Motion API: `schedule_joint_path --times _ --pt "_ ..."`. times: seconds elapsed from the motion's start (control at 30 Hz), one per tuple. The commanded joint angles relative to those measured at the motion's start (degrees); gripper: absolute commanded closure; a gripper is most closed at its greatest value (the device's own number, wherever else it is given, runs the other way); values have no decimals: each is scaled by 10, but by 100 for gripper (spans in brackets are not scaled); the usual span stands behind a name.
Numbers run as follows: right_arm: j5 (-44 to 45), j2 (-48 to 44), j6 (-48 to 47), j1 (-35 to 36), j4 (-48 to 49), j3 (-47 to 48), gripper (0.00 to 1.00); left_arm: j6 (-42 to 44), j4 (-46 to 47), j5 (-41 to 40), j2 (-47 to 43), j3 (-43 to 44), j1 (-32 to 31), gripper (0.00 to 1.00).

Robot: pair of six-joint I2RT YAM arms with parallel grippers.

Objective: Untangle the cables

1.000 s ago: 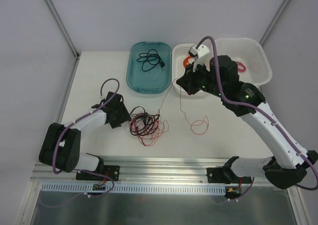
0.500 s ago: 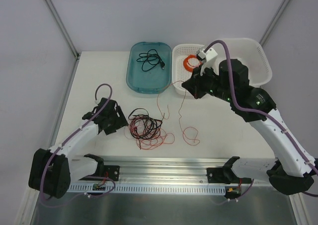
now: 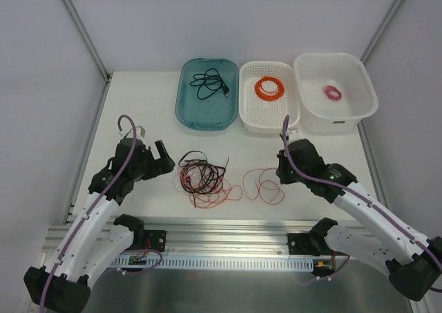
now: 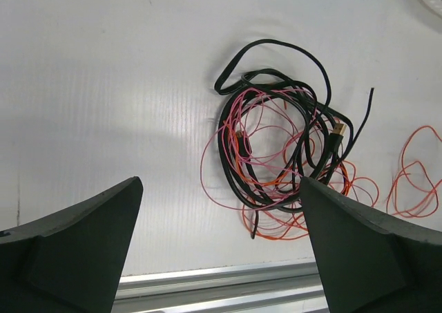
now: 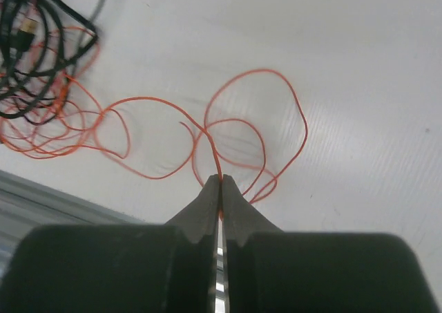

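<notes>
The cables (image 3: 204,178) lie in a loose clump near the table's front: a black cord (image 4: 222,130), a thin pink wire and a thin orange-red wire (image 3: 262,185). The orange-red wire trails right out of the clump in flat loops. My left gripper (image 3: 162,157) hovers just left of the clump, jaws wide open and holding nothing; in the left wrist view the clump (image 4: 276,140) sits beyond the left gripper (image 4: 219,182). My right gripper (image 3: 282,171) is low over the table, right of the loops. The right wrist view shows this gripper (image 5: 221,179) shut on the orange-red wire (image 5: 215,158).
At the back stand a teal tray (image 3: 186,112) holding a black cable (image 3: 210,85), a white basket (image 3: 245,119) with an orange ring coil (image 3: 269,88), and a white bin (image 3: 304,119) with a small pink coil (image 3: 333,92). An aluminium rail (image 3: 221,230) runs along the front edge.
The right arm came down from over the white basket to the table, pulling the orange-red wire out to the right of the clump. The left gripper opened and drew back leftwards.
</notes>
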Motion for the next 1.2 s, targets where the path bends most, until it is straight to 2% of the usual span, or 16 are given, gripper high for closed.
schedule_joint_path --times 0.0,0.1,0.2,0.23,0.37,0.4,0.5,0.6,0.83,1.17 --pt "36 -18 96 -3 38 -65 99 60 -14 10 -26 17 -4 1" --pt "39 4 121 -4 55 -113 96 88 -14 12 -45 13 -4 1" --pt "34 37 141 -6 76 -140 88 113 -12 11 -66 5 -4 1" --pt "31 46 143 -6 80 -143 80 118 -6 8 -78 2 -4 1" --pt "21 91 143 -7 92 -137 63 135 8 -6 -110 -22 -4 1" --pt "20 98 139 -7 92 -135 52 137 8 -2 -115 -25 -4 1" --pt "22 126 137 -8 86 -122 41 135 23 -12 -134 -35 -3 1" --pt "29 146 138 -7 85 -116 35 139 29 -25 -139 -34 -4 1" --pt "30 201 125 -17 94 -100 34 140 30 -22 -132 -34 -4 1" --pt "-12 258 98 -64 121 -92 38 139 30 -24 -131 -36 -4 1"
